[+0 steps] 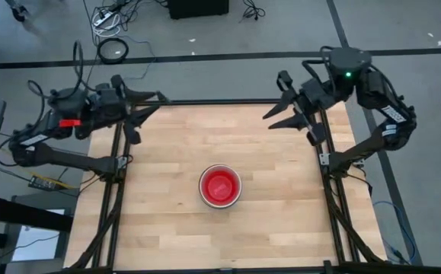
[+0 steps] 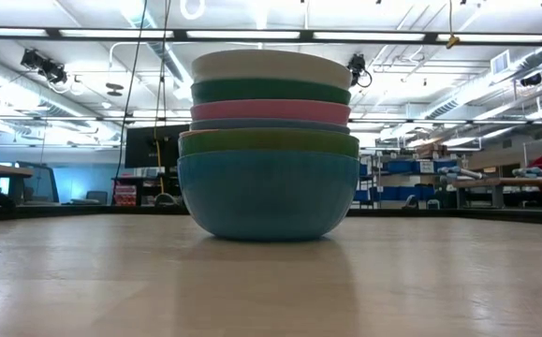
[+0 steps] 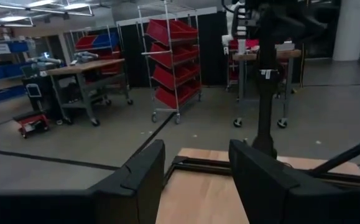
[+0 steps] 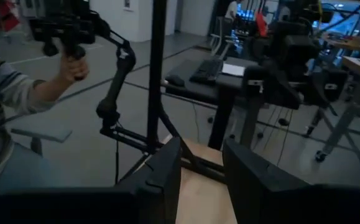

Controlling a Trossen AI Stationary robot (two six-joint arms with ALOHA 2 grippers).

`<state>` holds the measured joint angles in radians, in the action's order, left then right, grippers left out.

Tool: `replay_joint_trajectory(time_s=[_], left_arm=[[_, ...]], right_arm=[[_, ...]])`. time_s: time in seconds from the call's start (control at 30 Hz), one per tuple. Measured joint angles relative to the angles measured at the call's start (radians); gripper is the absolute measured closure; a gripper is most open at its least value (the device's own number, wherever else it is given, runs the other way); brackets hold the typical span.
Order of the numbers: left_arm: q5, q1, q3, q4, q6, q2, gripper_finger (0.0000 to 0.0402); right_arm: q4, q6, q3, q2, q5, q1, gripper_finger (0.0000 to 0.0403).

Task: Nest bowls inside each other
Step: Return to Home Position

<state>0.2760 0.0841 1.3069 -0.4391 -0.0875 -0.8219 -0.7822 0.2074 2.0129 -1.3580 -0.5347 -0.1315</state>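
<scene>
tabletop [image 1: 281, 164] with nested bowls [image 1: 220, 186] central, left gripper [image 1: 161, 101], right gripper [image 1: 267, 122] at far corners

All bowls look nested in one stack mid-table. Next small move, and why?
Probably just settle both arms at rest; no grasp seems needed. The bowl stack stands alone mid-table, red bowl innermost, no loose bowl in sight. The left claw and right claw are open and empty at the table's far corners, clear of the stack.

Smooth, likely plastic bowls [image 2: 269, 140], matt wood table [image 1: 167, 152]
</scene>
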Motion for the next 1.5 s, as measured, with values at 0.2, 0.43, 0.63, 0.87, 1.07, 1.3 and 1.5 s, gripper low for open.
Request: replay_joint_trajectory(time_s=[0.2, 0.43, 0.63, 0.87, 1.07, 1.3, 1.5], left_arm=[[0.008, 0.000, -0.120, 0.031, 0.039, 0.111, 0.0214], [0.010, 0.000, -0.266, 0.121, 0.072, 0.238, 0.0214], [0.010, 0.000, -0.337, 0.159, 0.089, 0.283, 0.0214], [0.010, 0.000, -0.358, 0.157, 0.096, 0.286, 0.0214], [0.008, 0.000, -0.358, 0.129, 0.095, 0.286, 0.0214], [0.006, -0.002, -0.383, 0.085, 0.097, 0.287, 0.0214], [-0.040, -0.020, -0.515, 0.177, 0.099, 0.318, 0.0214]], right_arm=[[-0.035, -0.002, 0.000, 0.037, 0.042, 0.010, 0.0296], [-0.114, -0.013, 0.000, 0.083, 0.071, 0.012, 0.0297], [-0.099, -0.021, -0.087, 0.156, 0.125, 0.032, 0.0297], [0.125, -0.055, -0.432, 0.338, 0.134, 0.032, 0.0296], [0.398, -0.111, -0.819, 0.527, 0.147, 0.032, 0.0296], [0.661, -0.178, -1.157, 0.644, 0.191, 0.031, 0.0296], [0.785, -0.189, -1.270, 0.654, 0.198, 0.031, 0.0297]])
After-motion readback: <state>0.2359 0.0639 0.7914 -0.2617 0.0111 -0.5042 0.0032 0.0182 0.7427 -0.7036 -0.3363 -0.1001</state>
